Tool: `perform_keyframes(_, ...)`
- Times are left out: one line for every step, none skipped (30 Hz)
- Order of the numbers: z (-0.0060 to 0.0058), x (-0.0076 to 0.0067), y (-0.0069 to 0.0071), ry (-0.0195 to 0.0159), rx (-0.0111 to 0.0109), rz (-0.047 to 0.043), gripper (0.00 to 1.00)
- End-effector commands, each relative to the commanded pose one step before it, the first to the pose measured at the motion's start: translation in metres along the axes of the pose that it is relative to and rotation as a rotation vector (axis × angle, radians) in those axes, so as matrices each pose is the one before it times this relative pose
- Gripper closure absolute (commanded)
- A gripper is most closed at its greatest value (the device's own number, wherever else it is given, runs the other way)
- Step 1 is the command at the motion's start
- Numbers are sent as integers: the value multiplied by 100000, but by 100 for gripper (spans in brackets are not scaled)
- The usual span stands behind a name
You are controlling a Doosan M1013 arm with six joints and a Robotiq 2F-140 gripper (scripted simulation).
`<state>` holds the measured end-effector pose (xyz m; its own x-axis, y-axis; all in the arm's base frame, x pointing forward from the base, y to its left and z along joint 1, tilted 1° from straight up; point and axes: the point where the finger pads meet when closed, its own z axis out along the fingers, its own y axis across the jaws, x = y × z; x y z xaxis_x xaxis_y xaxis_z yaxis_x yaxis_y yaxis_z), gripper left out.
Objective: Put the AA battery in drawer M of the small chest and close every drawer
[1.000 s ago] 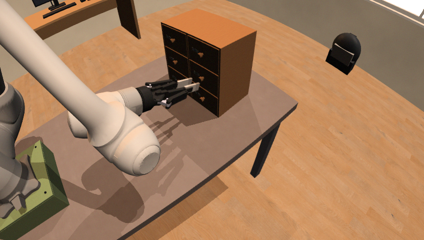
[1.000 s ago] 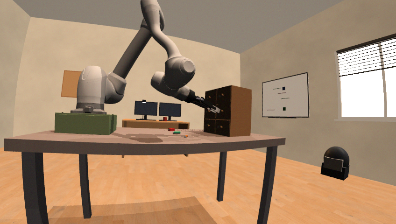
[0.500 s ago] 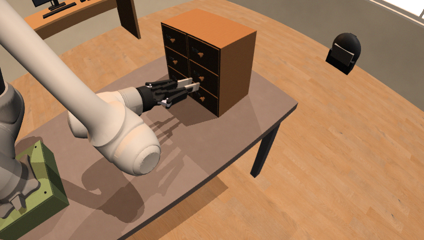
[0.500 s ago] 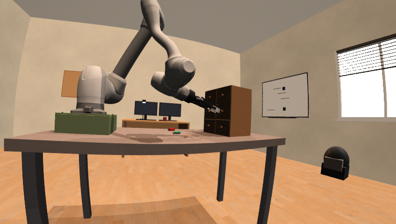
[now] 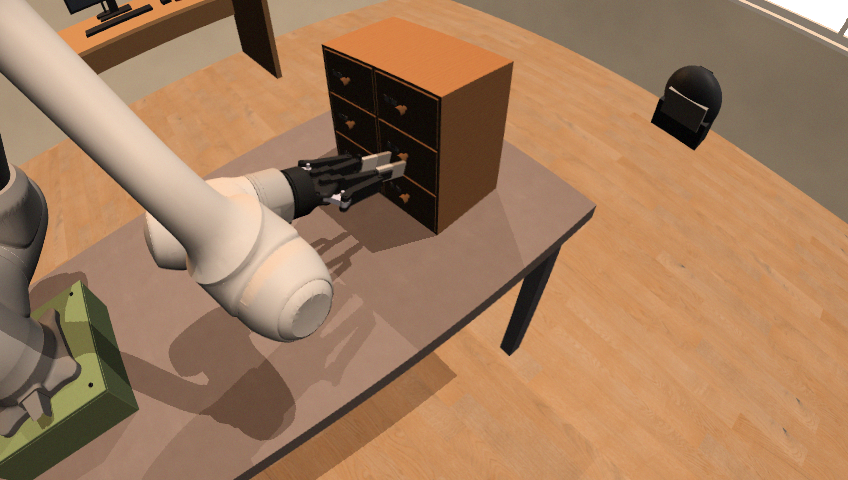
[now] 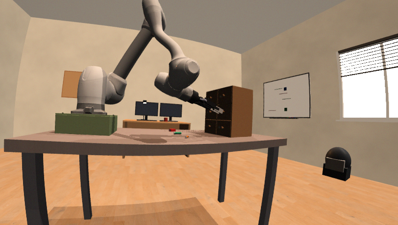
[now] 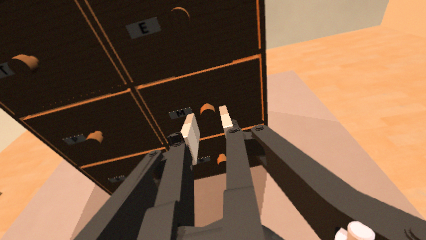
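The partly open gripper [image 5: 393,163] [image 6: 219,109] [image 7: 209,120], holding nothing, is at the small chest's [image 5: 470,130] [image 6: 242,111] [image 7: 50,30] front, near the M drawer's knob [image 5: 402,155] [image 7: 207,108]. The M drawer [image 7: 240,87] is shut in the chest.

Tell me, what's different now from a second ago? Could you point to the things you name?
The gripper [image 5: 397,159] [image 6: 220,110] [image 7: 209,120] has moved slightly forward, towards the knob [image 5: 403,155] [image 6: 223,112] [image 7: 207,108] of drawer M. I see nothing taken hold of or let go. The chest [image 5: 473,127] [image 6: 242,111] [image 7: 200,50] stayed put, as did the red item [image 6: 172,130], green cylinder [image 6: 177,133] and orange item [image 6: 187,137] on the table [image 5: 410,279] [image 6: 111,147].
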<state>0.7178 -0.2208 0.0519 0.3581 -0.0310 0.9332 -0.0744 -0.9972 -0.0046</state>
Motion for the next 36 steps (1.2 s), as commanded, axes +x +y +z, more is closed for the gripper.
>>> perform_keyframes(834, 232, -125, -43, 140, 149, 80)
perform_keyframes(164, 60, 0, 0, 0, 0, 80)
perform_keyframes(158, 57, 0, 0, 0, 0, 80)
perform_keyframes(150, 55, 0, 0, 0, 0, 80)
perform_keyframes(140, 51, 0, 0, 0, 0, 80)
perform_keyframes(129, 47, 0, 0, 0, 0, 80)
perform_keyframes(116, 42, 0, 0, 0, 0, 80)
perform_keyframes(102, 37, 0, 0, 0, 0, 80)
perform_keyframes(88, 32, 0, 0, 0, 0, 80)
perform_keyframes(74, 27, 0, 0, 0, 0, 80)
perform_keyframes(59, 22, 0, 0, 0, 0, 80)
perform_keyframes(46, 17, 0, 0, 0, 0, 80)
perform_keyframes(33, 12, 0, 0, 0, 0, 80)
perform_keyframes(0, 0, 0, 0, 0, 0, 80)
perform_keyframes(0, 0, 0, 0, 0, 0, 80)
perform_keyframes(21, 8, 0, 0, 0, 0, 80)
perform_keyframes(11, 4, 0, 0, 0, 0, 80)
perform_keyframes(4, 2, 0, 0, 0, 0, 80)
perform_keyframes(1, 0, 0, 0, 0, 0, 80)
perform_keyframes(0, 0, 0, 0, 0, 0, 80)
perform_keyframes(0, 0, 0, 0, 0, 0, 80)
perform_keyframes(0, 0, 0, 0, 0, 0, 80)
perform_keyframes(0, 0, 0, 0, 0, 0, 80)
perform_keyframes(0, 0, 0, 0, 0, 0, 80)
perform_keyframes(0, 0, 0, 0, 0, 0, 80)
perform_keyframes(0, 0, 0, 0, 0, 0, 80)
perform_keyframes(0, 0, 0, 0, 0, 0, 80)
perform_keyframes(0, 0, 0, 0, 0, 0, 80)
perform_keyframes(0, 0, 0, 0, 0, 0, 80)
perform_keyframes(0, 0, 0, 0, 0, 0, 80)
perform_keyframes(0, 0, 0, 0, 0, 0, 80)
perform_keyframes(0, 0, 0, 0, 0, 0, 80)
perform_keyframes(0, 0, 0, 0, 0, 0, 80)
perform_keyframes(0, 0, 0, 0, 0, 0, 80)
perform_keyframes(0, 0, 0, 0, 0, 0, 80)
perform_keyframes(0, 0, 0, 0, 0, 0, 80)
